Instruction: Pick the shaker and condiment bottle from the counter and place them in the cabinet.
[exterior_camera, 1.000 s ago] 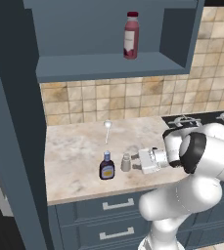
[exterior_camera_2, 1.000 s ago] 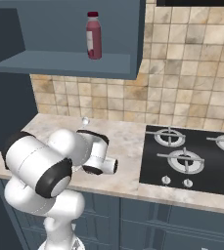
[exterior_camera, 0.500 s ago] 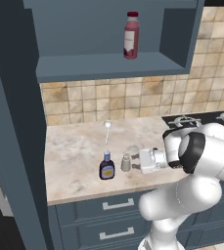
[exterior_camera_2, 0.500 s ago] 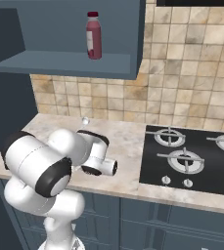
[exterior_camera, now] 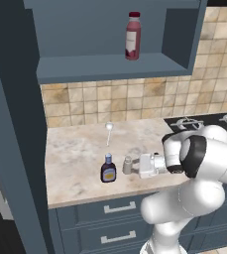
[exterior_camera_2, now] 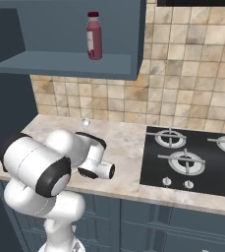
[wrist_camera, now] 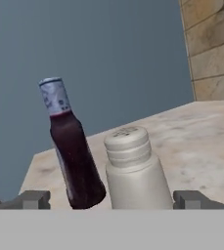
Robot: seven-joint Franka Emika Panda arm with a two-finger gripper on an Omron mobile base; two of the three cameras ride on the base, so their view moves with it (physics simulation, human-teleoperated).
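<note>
The arm folds low over the front edge of the worktop [exterior_camera: 75,163], its forearm level and the hand pointing sideways toward the worktop's left end. The gripper [wrist_camera: 111,202] is held horizontal, jaws spread wide, one dark fingertip at each side of the hand view. In the right base view the bulky elbow hides the hand.

Place: you are looking at a home kitchen, rendered.
Counter: a beige marbled counter [exterior_camera: 80,149] runs over blue-grey drawers [exterior_camera: 110,211] with silver handles.
Wall: beige tiled backsplash [exterior_camera_2: 182,98] behind it.
Stove: a black gas hob [exterior_camera_2: 192,160] with burners and knobs sits in the counter.
Storage: an open blue-grey wall cabinet [exterior_camera: 100,69] holds a red bottle [exterior_camera: 132,36].
</note>
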